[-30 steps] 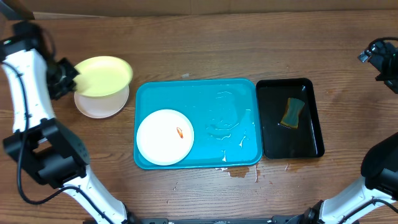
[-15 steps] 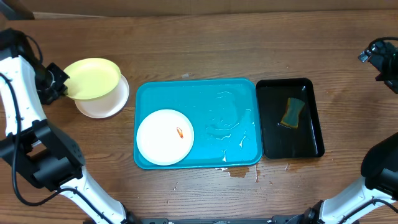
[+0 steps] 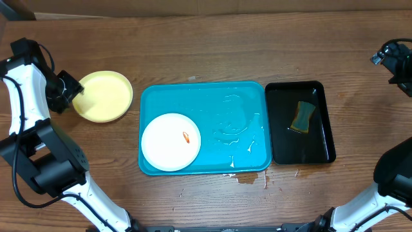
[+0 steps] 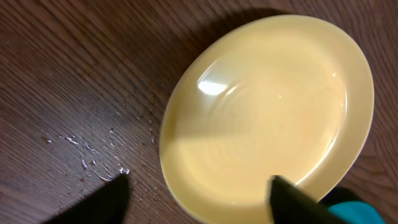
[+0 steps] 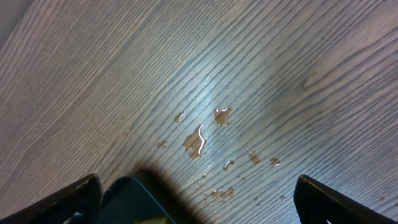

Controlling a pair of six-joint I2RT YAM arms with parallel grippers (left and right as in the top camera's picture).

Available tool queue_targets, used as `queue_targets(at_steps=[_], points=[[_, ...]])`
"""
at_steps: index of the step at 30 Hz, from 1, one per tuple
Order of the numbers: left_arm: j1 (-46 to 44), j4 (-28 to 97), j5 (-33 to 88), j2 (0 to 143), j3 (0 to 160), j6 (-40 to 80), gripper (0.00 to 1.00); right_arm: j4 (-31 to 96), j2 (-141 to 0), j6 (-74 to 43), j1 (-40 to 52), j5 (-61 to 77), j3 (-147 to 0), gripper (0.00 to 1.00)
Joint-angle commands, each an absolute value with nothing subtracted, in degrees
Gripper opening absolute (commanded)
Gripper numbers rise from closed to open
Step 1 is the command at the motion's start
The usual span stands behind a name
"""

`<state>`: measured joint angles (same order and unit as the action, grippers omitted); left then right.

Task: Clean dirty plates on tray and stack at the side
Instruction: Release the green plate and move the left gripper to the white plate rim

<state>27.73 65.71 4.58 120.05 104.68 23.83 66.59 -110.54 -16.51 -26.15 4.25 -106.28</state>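
A pale yellow-green plate [image 3: 103, 96] lies flat on the table left of the turquoise tray [image 3: 238, 96]; whatever is under it is hidden. My left gripper [image 3: 67, 91] is open at the plate's left rim. In the left wrist view the plate [image 4: 267, 106] fills the middle and right of the frame, its near rim lies between the spread fingers [image 4: 106, 199], and my left gripper [image 4: 202, 202] grips nothing. A white plate [image 3: 170, 142] with an orange smear sits in the tray's front left. My right gripper [image 3: 391, 61] is far right, and in its wrist view it [image 5: 211, 205] is open over bare wood.
A black tray [image 3: 322, 138] right of the turquoise one holds a sponge [image 3: 301, 116]; its corner [image 5: 134, 199] shows in the right wrist view. Water pools in the turquoise tray and droplets [image 5: 199, 140] lie on the wooden table.
The yellow-green plate came down from a tilt onto the white plate beside the tray, covering it. My left gripper let go of it and opened. The right arm stayed still.
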Motion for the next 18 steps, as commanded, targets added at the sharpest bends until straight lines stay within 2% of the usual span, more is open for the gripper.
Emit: queue_targets(at_steps=[1, 6, 12, 18], points=[[27.6, 66.2, 11.1, 120.3, 104.3, 20.0, 0.87, 66.3, -110.2, -16.9, -26.3, 4.4, -107.0, 1.0], [27.6, 71.5, 21.0, 120.3, 104.3, 15.1, 0.84, 66.3, -110.2, -16.9, -26.3, 4.4, -107.0, 1.0], [25.6, 82.1, 27.6, 120.3, 104.3, 6.6, 0.7, 66.3, -110.2, -16.9, -26.3, 4.4, -107.0, 1.0], [19.7, 87.6, 31.4, 119.6, 104.3, -0.2, 0.63, 66.3, -110.2, -16.9, -26.3, 4.4, -107.0, 1.0]])
